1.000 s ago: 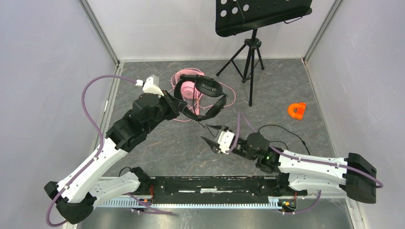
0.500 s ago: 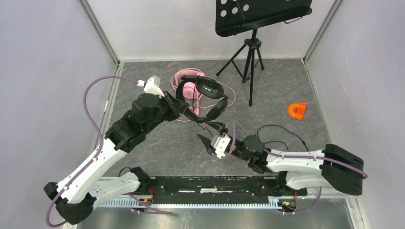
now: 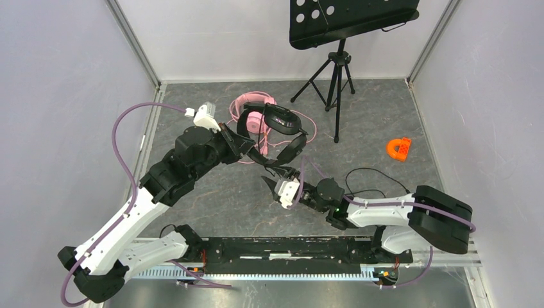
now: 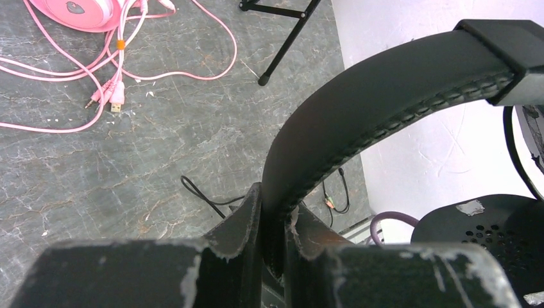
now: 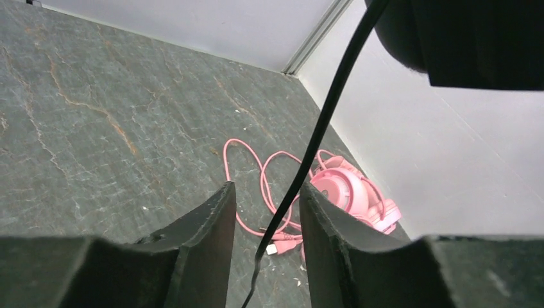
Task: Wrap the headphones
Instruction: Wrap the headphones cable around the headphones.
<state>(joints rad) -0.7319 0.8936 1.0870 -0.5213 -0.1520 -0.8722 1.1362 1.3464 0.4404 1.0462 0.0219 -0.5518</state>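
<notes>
Overhead, the left gripper [image 3: 247,146] holds the black headphones [image 3: 281,120] off the table [image 3: 385,115] at centre frame. Its jaws are clamped tight on the padded headband, as the left wrist view shows. Just below and to the right, the right gripper [image 3: 277,183] points toward the hanging cable with its jaws partly open. The thin black cable [image 5: 321,122] runs down between its fingers without being pinched. Toward the upper centre, the pink headphones [image 3: 253,119] lie on the grey surface amid loose loops of pink cable [image 4: 119,64].
</notes>
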